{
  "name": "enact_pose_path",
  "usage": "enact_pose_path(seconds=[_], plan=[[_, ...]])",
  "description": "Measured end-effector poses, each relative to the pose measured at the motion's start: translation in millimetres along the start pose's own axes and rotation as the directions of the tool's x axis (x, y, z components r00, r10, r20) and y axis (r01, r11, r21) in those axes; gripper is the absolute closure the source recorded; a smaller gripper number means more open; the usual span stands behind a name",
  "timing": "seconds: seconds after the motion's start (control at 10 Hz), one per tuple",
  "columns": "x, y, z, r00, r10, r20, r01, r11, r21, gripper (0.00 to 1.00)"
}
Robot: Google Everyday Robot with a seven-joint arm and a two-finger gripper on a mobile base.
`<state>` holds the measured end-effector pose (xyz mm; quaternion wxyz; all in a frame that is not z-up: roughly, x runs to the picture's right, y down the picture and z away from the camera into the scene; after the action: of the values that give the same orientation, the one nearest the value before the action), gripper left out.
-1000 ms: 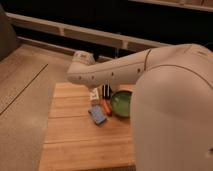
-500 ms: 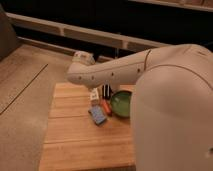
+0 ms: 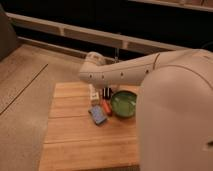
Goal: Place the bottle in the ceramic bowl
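Small change to call here: the arm (image 3: 125, 72) sits in a slightly different pose from a second ago. The gripper (image 3: 99, 90) hangs tucked beneath it over the board (image 3: 75, 140), just by the bottle (image 3: 93, 93), close to where it was. Bottle, bowl (image 3: 123, 104) and sponge (image 3: 97, 114) show no shift.

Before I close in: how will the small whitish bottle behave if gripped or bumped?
The bottle appears upright and slim, so a nudge would likely tip it. Being cylindrical, it may then roll on the table. It looks small, so probably light. The gripper is hidden behind the arm, above the bottle.
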<state>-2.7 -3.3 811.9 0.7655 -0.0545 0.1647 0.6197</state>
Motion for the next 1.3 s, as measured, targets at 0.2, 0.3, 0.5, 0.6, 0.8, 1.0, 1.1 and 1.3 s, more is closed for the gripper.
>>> enact_pose_path(seconds=[0.2,0.3,0.5,0.6,0.8,1.0,1.1,1.3], plan=[[-9.7,3.5,28.7,0.999,-0.033,-0.014,0.032,0.999,-0.032,0.35],[-16.1,4.3,38.6,0.999,-0.044,-0.015,0.044,0.998,-0.045,0.35],[-36.4,14.2,59.4,0.996,-0.090,-0.007,0.089,0.993,-0.083,0.35],[-47.3,25.8,68.7,0.993,-0.118,0.002,0.117,0.987,-0.109,0.35],[-53.9,52.8,86.2,0.989,-0.145,0.005,0.143,0.973,-0.179,0.35],[-46.4,77.9,100.1,0.989,-0.150,-0.012,0.142,0.958,-0.250,0.35],[-43.1,84.7,103.8,0.989,-0.143,-0.020,0.132,0.952,-0.275,0.35],[-34.9,86.5,108.0,0.991,-0.129,-0.042,0.110,0.948,-0.300,0.35]])
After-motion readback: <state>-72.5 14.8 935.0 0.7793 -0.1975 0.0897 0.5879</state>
